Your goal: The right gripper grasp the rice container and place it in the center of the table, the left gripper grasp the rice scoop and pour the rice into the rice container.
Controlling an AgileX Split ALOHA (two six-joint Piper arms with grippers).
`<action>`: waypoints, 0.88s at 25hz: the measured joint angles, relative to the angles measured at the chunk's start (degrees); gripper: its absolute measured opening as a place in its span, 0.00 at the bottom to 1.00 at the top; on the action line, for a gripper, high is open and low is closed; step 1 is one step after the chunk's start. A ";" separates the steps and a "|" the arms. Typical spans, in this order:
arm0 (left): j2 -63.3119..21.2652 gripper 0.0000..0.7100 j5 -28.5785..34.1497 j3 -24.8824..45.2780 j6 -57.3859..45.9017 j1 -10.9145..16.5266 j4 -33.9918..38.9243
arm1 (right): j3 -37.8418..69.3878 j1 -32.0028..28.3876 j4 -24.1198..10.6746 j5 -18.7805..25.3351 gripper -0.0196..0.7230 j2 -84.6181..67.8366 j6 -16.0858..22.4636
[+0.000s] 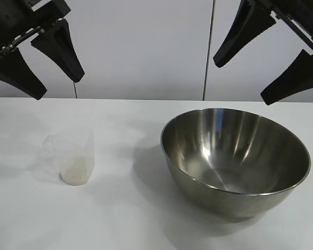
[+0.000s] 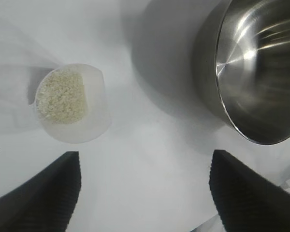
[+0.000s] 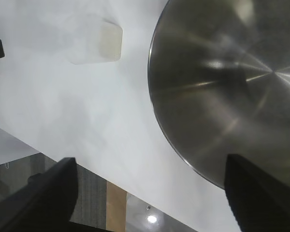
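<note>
Nearest to the camera, the rice container (image 1: 236, 159) is standing upright on the white table (image 1: 125, 219), at the right side and toward the near edge. It is not in the center, so I judge that the first step is not yet done. Its inside is shining and holding nothing. Well apart at the left, the rice scoop (image 1: 73, 156) is standing upright, keeping the rice (image 2: 63, 95) as a small heap at its bottom; nothing is spilling.

Both arms are hanging high above the table and touching nothing. The right gripper (image 1: 268, 52) is hovering above the far right of the steel bowl, its two fingers spread wide. The left gripper (image 1: 39, 57) is hovering above the far left, fingers also spread wide, holding nothing.
</note>
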 joint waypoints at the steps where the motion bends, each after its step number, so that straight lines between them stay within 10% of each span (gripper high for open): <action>1: 0.00 0.76 0.00 0.00 0.00 0.00 0.00 | 0.00 0.00 0.00 0.00 0.79 0.00 0.00; 8: 0.00 0.76 0.00 0.00 0.00 0.00 0.00 | -0.12 -0.39 -1.25 0.24 0.79 0.00 -0.62; 15: 0.00 0.76 -0.13 0.00 -0.05 0.00 0.00 | -1.76 -7.86 -14.70 3.05 0.76 0.00 -0.40; 22: 0.00 0.76 -0.18 0.00 -0.05 0.00 0.00 | -1.36 -11.09 -19.63 -1.56 0.76 1.00 -0.35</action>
